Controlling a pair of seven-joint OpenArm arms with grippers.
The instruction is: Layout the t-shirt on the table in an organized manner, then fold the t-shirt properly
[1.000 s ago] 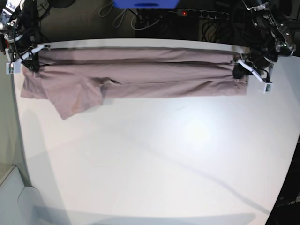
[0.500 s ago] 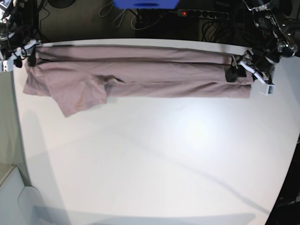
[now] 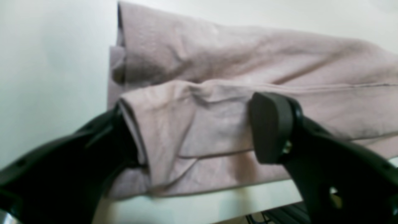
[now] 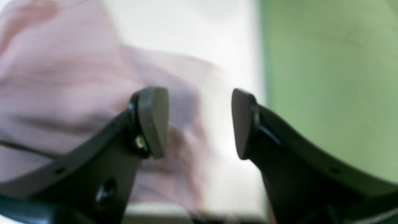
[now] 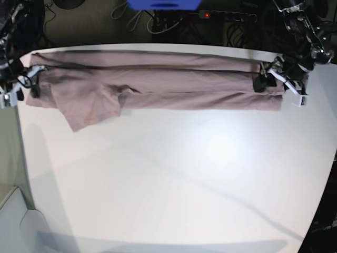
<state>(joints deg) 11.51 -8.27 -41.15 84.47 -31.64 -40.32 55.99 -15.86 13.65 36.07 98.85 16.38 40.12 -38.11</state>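
Now both grippers have let go: the left gripper (image 3: 199,127) stands spread around the folded end of the t-shirt (image 5: 158,84), and the right gripper (image 4: 199,123), parted, has slid outward past the other end. Earlier stretched taut, the shirt lies as a long band along the far edge of the white table (image 5: 184,184), one sleeve flopping forward. Cables and a power strip (image 5: 226,16) sit on the dark floor behind.

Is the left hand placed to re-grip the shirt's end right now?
Probably yes. The left hand is open, its fingers straddling the folded end of the t-shirt on the table.
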